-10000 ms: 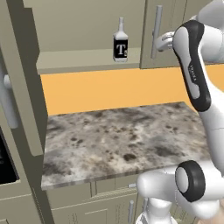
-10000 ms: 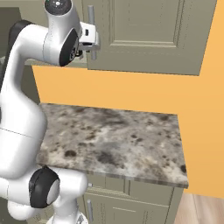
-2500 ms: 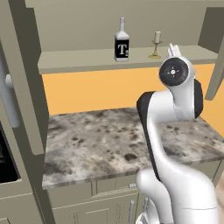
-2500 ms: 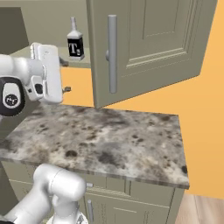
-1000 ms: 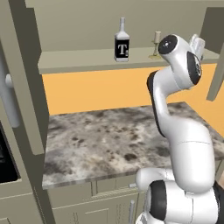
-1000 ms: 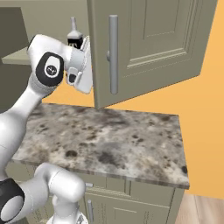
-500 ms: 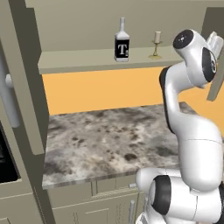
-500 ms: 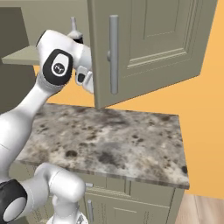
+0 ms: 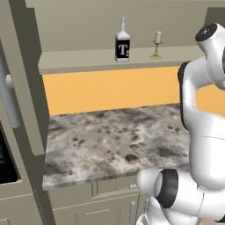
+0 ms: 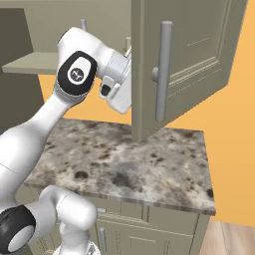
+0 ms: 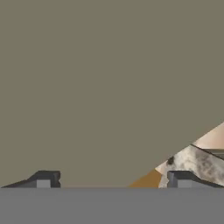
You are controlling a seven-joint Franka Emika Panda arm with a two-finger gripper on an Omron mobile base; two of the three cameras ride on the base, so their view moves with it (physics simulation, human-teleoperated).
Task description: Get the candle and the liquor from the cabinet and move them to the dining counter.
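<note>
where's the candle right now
In the left base view, the candle stands upright on the cabinet shelf, just right of the liquor and apart from it.

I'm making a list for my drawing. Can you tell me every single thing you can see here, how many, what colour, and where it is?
liquor: one, white with a black label and white T, upright on the cabinet shelf, left of the candle.
candle: one, cream on a brass stick, upright on the same shelf.
cabinet: one, grey-beige, on the wall, both doors swung open.
cabinet door: one, grey-beige with a long grey bar handle, open at the right.
worktop: one, mottled grey-brown marble, below the cabinet.
wall: orange, between shelf and worktop.
lower drawers: grey-beige, under the worktop.
arm: one, white with dark joints, raised beside the open right door.
gripper: one, dark fingertips wide apart, holding nothing, close to a grey-beige surface.
</note>
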